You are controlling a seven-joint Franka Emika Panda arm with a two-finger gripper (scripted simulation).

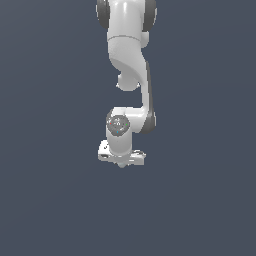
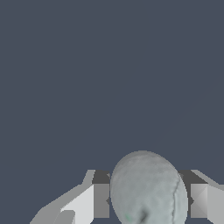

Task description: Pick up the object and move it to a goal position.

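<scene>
The sphere sits right between our fingers, filling the gap in the wrist view, with a pad close against each side of it. That reads as a grip: the gripper looks clamped on the sphere, squeezing across its widest part, which is the sensible hold for something round that would otherwise roll or pop out.

How it looks: pale grey-blue, matte, a little mottled, with a faint darker seam curving near one edge and a dim greenish fleck low down. It seems big here only because the camera is so near.

In the exterior view we can't pick the sphere out at all; the hand hangs straight down from the arm and hides whatever is between the fingertips, with only a small pale grey tip showing beneath it. The vertical approach keeps the fingers square to the surface.

Whether the sphere rests on the surface or is just off it, we cannot tell. No goal marker shows in either view, so we judge that the carry is the part left to do.
</scene>
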